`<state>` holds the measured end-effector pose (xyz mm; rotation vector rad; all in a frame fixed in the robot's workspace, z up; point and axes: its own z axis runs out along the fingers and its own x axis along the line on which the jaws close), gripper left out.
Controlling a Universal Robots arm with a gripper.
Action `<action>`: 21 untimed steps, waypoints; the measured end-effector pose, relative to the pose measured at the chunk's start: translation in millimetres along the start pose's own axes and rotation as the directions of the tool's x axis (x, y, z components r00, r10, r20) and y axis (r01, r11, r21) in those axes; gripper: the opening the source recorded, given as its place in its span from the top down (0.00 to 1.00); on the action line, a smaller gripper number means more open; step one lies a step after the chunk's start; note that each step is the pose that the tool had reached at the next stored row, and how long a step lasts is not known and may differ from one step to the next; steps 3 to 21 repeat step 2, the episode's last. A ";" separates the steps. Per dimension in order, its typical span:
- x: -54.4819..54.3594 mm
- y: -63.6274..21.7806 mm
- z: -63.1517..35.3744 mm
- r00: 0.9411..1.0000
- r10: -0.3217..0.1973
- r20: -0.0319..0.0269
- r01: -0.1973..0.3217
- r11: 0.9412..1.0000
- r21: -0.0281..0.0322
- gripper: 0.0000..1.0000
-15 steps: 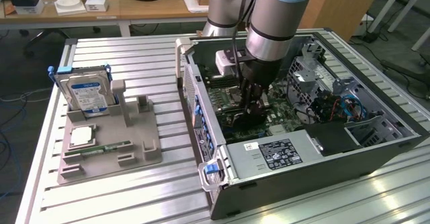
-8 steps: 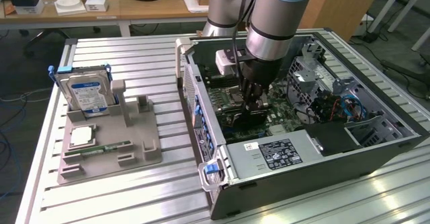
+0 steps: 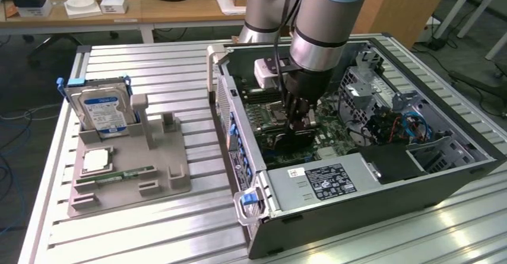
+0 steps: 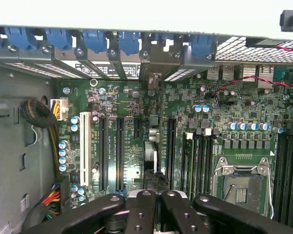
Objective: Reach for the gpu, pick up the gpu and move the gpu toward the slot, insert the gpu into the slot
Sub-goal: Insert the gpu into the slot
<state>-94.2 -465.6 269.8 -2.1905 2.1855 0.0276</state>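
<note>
Along the exterior view's left edge of the table (image 3: pixel 142 228): grey fixture tray (image 3: pixel 130 169), hard drive (image 3: pixel 101 111) upright in its back slot, memory stick (image 3: pixel 119 174) lying flat near the front. Right of it, the open PC case (image 3: pixel 443 181). Gripper (image 3: pixel 295 130) is down inside over the motherboard (image 3: pixel 336 139). Fingers (image 4: pixel 141 212) pinched close on the gpu (image 4: pixel 150 156), card edge-on, standing at an expansion slot (image 4: pixel 170 146) near the case's rear brackets.

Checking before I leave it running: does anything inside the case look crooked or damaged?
Nothing stands out. The gpu, held in the claw, runs parallel to the neighbouring black slots, and no cable crosses it.
</note>
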 end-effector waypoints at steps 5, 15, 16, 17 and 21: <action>0.0 0.0 0.0 1.000 0.000 0.000 0.000 1.000 0.000 0.90; 0.0 0.0 0.0 1.000 0.000 0.000 0.000 1.000 0.000 0.90; 0.0 0.0 0.0 1.000 0.000 0.000 0.000 1.000 0.000 0.90; 0.0 0.0 0.0 1.000 0.000 0.000 0.000 1.000 0.000 0.90; 0.0 0.0 0.0 1.000 0.000 0.000 0.000 1.000 0.000 0.90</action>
